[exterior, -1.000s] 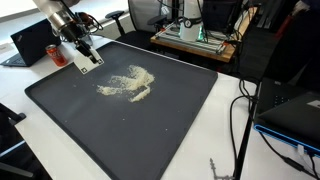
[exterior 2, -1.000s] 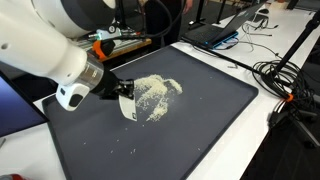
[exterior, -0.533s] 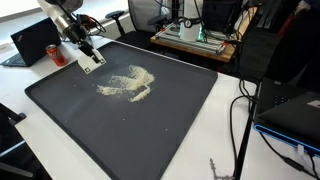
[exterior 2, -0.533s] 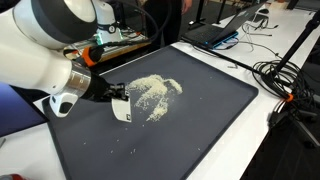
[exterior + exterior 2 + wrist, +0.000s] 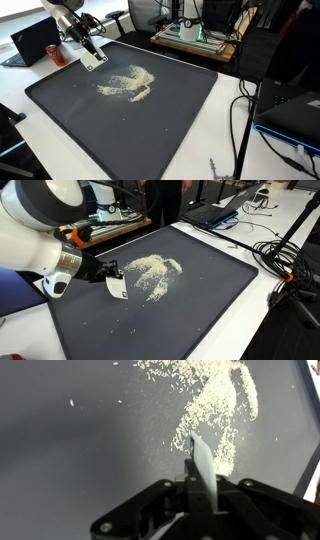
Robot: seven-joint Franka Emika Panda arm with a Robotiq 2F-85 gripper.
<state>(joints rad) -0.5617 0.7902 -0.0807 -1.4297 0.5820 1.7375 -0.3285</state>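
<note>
The white scraper [image 5: 92, 61] sits clamped in my gripper [image 5: 85, 48], the fingers closed on its upper end and the blade hanging below them at a tilt. In an exterior view the scraper [image 5: 117, 285] is just beside the near edge of the grain pile [image 5: 152, 272], apart from the main heap; I cannot tell whether its lower edge touches the surface. In the wrist view I see the scraper [image 5: 203, 470] edge-on, a thin pale blade standing out from between the fingers of the gripper [image 5: 203, 495], its tip pointing at the lower end of the grain pile [image 5: 215, 410].

The grain pile [image 5: 130, 83] lies spread in a loose, uneven patch near the middle of the black mat [image 5: 150, 130], with stray grains scattered across the mat [image 5: 200, 300] around it.

Beyond the mat's corner nearest my arm stand a red can [image 5: 57, 55] and an open laptop [image 5: 30, 42], close together. Off the mat's opposite side, cables [image 5: 285, 260] lie tangled on the white table [image 5: 225, 345].
</note>
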